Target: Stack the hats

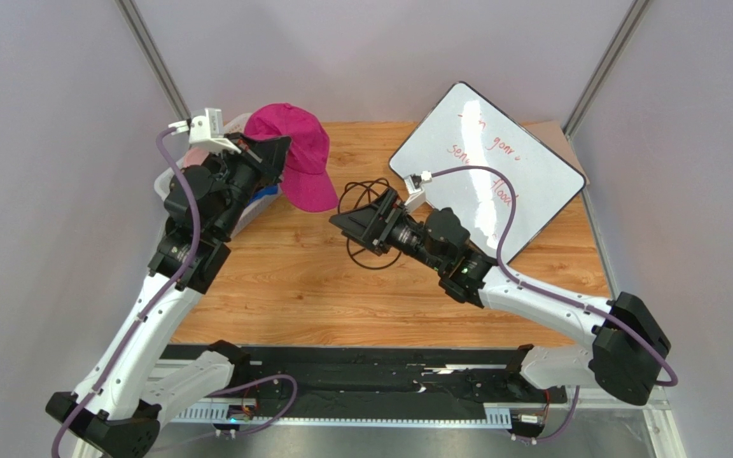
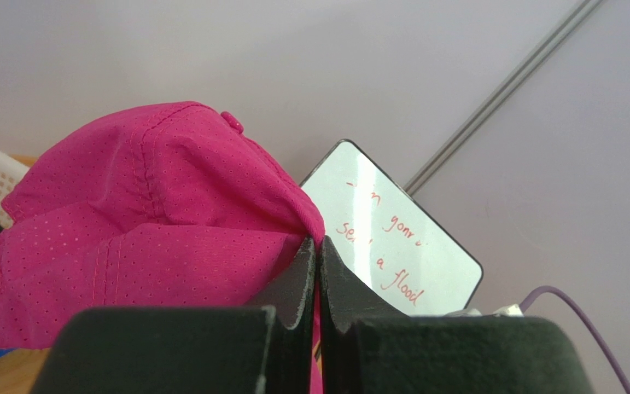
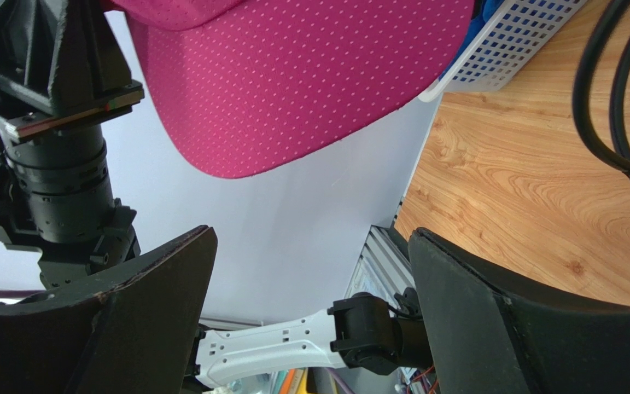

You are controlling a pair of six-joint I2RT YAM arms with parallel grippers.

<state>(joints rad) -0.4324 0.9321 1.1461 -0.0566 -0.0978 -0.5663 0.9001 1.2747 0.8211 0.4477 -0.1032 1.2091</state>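
While tight in the left claw (image 2: 317, 246), magenta hat (image 2: 154, 213) by basket (image 3: 507, 41).

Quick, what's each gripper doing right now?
Left gripper: closed, pinching the magenta hat.
Right gripper: open, holding nothing.

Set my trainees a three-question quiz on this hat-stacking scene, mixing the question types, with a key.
1. True or false: the left end effector is clamped on the magenta perforated fabric baseball cap.
2. The right end effector is: A) open and empty, B) shut on the cap, C) shut on nothing.
3. Fill in: the rectangular whiteboard carries handwriting in ___ ink.
Key: 1 true; 2 A; 3 red.
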